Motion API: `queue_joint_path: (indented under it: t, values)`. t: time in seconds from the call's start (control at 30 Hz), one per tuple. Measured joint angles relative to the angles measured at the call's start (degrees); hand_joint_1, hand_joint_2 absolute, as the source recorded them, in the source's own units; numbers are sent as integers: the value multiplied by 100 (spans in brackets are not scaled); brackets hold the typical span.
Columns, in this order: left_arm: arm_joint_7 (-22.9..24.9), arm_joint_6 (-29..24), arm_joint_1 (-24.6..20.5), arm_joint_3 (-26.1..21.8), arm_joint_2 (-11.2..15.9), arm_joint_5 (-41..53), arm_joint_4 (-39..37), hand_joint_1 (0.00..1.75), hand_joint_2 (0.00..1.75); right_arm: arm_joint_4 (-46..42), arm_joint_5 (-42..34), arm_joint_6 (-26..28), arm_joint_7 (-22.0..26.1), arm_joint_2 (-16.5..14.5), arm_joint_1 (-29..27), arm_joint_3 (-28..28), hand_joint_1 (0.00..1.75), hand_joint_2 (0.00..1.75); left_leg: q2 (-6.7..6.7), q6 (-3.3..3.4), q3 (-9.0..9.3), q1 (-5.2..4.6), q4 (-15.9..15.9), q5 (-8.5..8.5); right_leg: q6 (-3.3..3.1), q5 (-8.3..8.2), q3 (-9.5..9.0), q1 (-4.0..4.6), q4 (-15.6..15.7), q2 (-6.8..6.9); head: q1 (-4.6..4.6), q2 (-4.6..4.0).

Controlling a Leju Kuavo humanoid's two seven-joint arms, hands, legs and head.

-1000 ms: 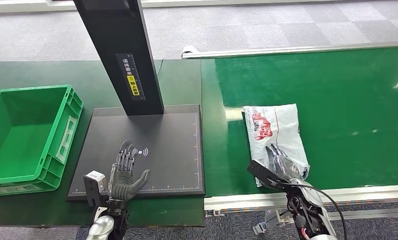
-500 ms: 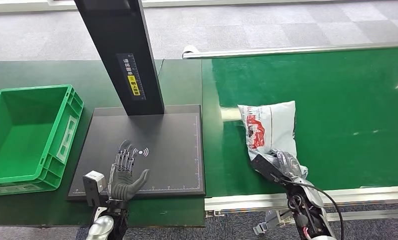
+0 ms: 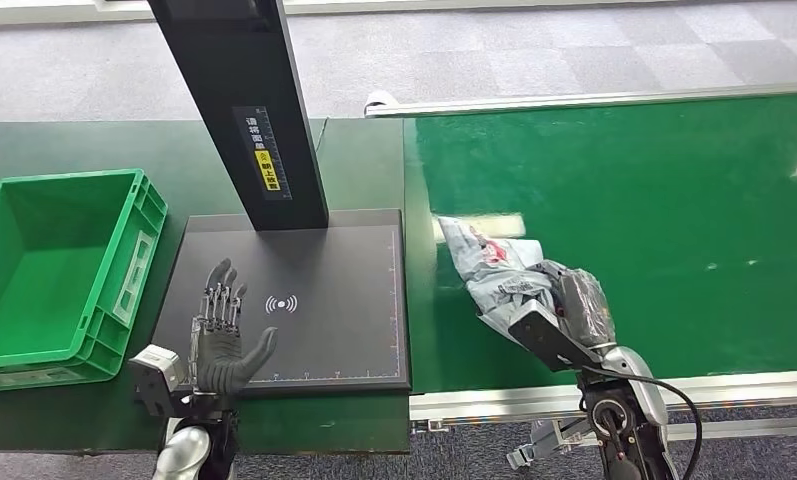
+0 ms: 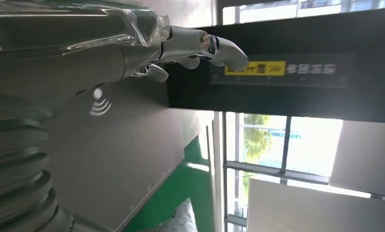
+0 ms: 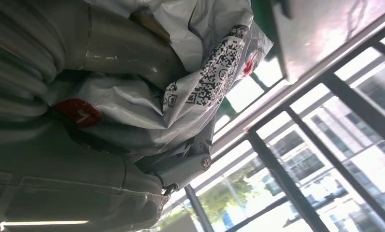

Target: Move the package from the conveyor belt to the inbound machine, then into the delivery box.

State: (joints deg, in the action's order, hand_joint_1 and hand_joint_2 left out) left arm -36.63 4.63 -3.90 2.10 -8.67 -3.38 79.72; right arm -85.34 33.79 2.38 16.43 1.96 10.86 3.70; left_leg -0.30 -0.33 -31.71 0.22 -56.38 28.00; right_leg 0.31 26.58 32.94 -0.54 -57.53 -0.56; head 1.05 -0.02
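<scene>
In your right robot hand (image 3: pixel 574 305) the package (image 3: pixel 494 275) is thin, crinkled plastic film, grey-white and faintly glossy, with red print and a printed code patch showing in the right wrist view. Under it the conveyor belt (image 3: pixel 674 200) is smooth green sheet with a soft sheen. Below your left robot hand (image 3: pixel 219 345), with its bare metal fingers (image 4: pixel 219 46), you see the inbound machine (image 3: pixel 324 290): a matt dark plate. Left of that hand, the delivery box (image 3: pixel 124 290) is moulded green plastic, ribbed outside.
</scene>
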Motion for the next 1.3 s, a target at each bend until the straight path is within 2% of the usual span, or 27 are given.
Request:
queue_joint_path:
  t: [0.17, 0.33, 0.67, 0.93, 1.17, 1.3]
  values:
    - [-39, -165, -60, -176, 104, 198, 313, 0, 175, 56, -108, -282, -47, -37, 532, 481, 175, 175, -1, 1, 1, 1, 0, -5, -1, -1, -2, 1, -2, 1, 0, 0]
    - [-35, -307, -127, -375, 185, 371, 545, 0, 175, 490, -296, -527, -57, -180, 984, 865, 175, 175, -3, 1, -3, 1, 0, -5, 0, 0, 1, 1, -3, 3, -1, 0]
    - [130, -416, -323, -778, 327, 560, 801, 0, 175, 2249, -752, -947, -12, -678, 1824, 1351, 175, 175, -4, 1, -4, 1, 0, -6, -1, -1, 3, 2, -4, 9, -1, 0]
    - [166, -424, -528, -997, 391, 649, 876, 0, 175, 3475, -1089, -1104, 210, -1108, 2171, 1645, 175, 175, -4, 1, -4, 1, 0, -6, -1, 0, 5, 2, -5, 8, -1, 0]
    - [174, -428, -601, -1072, 393, 693, 878, 0, 175, 3972, -1201, -1153, 294, -1380, 2366, 1786, 175, 175, -2, 1, -4, 1, 0, -6, -1, -1, 5, 2, -5, 7, -2, 0]
    - [188, -417, -636, -1088, 387, 737, 878, 0, 175, 4044, -1129, -1002, 306, -1537, 2538, 1907, 175, 175, -1, 1, -3, 1, 0, -6, -1, -1, 7, 2, -5, 6, -1, 0]
